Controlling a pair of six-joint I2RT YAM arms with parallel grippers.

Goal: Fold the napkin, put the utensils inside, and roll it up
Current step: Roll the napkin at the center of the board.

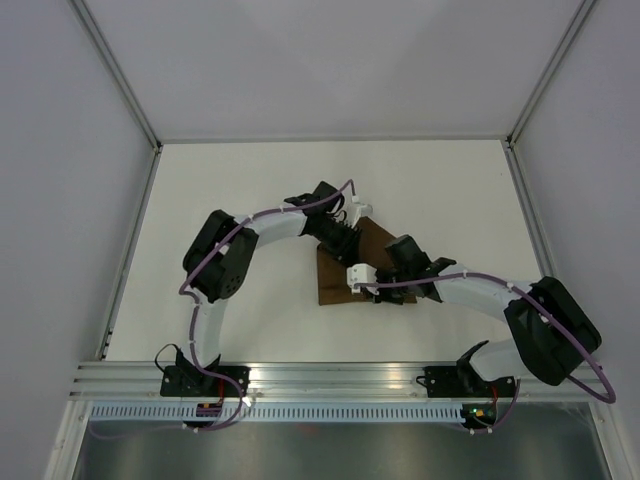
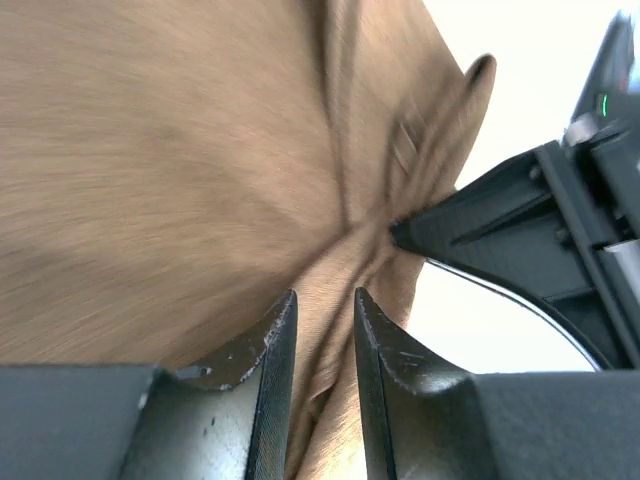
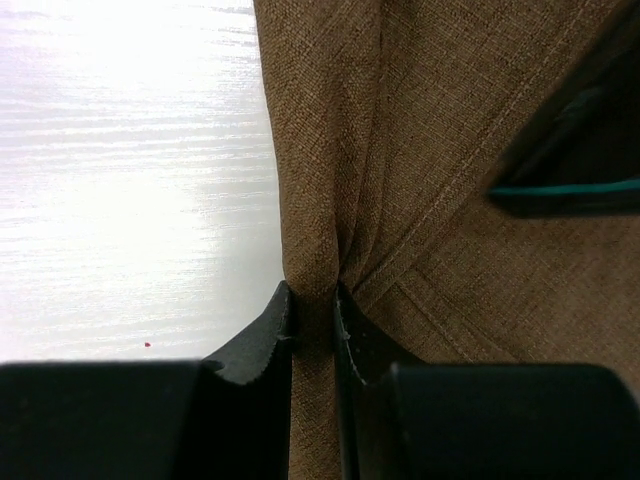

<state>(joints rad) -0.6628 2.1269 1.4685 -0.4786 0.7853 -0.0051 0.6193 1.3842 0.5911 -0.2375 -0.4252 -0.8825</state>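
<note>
Napkin (image 1: 335,282) sits bunched about mid-worktop (image 1: 440,190), a bit toward 3 o'clock, with both arms on it. Right gripper (image 3: 313,297) is at the cloth's 5 o'clock side, jaws clamped tight on a raised pleat. Left gripper (image 2: 325,300) is at the 12 o'clock side, jaws a narrow gap apart over a ridge of cloth. Can't tell if they're actually biting it.

Looks to me like the folding step. My tip: treat the right pinch as the anchor and hold it firm. Have the left take one clean edge instead of a wad, then lift and pull across evenly so the fold lands flat with no creases trapped underneath.

No brand, label or readable writing anywhere.
</note>
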